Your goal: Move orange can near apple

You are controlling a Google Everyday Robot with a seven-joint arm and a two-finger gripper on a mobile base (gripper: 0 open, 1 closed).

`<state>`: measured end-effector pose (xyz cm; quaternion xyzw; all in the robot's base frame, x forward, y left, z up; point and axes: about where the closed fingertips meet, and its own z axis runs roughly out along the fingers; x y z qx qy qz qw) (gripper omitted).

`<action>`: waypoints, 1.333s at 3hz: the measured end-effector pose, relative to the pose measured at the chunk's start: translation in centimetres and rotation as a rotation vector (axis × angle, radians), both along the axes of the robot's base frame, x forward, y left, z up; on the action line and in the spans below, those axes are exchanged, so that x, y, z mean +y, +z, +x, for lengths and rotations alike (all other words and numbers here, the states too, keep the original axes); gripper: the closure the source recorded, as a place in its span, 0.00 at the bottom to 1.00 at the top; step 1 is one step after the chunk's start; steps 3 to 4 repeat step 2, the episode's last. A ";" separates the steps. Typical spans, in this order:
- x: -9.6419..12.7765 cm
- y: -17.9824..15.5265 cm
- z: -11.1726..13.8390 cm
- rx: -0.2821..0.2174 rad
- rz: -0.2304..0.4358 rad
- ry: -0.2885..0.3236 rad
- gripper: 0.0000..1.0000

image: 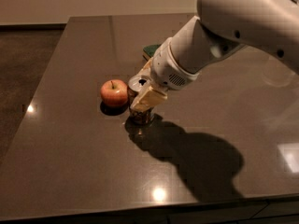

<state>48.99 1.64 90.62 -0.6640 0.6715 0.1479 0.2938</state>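
Note:
The orange can (139, 116) stands upright on the dark table (70, 162), just right of the apple, with its silver top (138, 82) showing. The apple (114, 92) is red and yellowish with a short stem and sits a small gap from the can. My gripper (143, 98) reaches down from the upper right and is around the can. One cream finger (148, 98) lies across the can's front side and hides much of it. The other finger is partly hidden behind the can.
A green-topped sponge (151, 50) lies behind the arm, partly hidden by it. The white arm (224, 31) fills the upper right and casts a large shadow on the table to the right of the can. The table's front edge runs along the bottom.

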 end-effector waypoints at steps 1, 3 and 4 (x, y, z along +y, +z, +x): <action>0.1 0.1 -0.1 -0.003 -0.001 0.002 0.00; 0.1 0.1 -0.1 -0.003 -0.001 0.002 0.00; 0.1 0.1 -0.1 -0.003 -0.001 0.002 0.00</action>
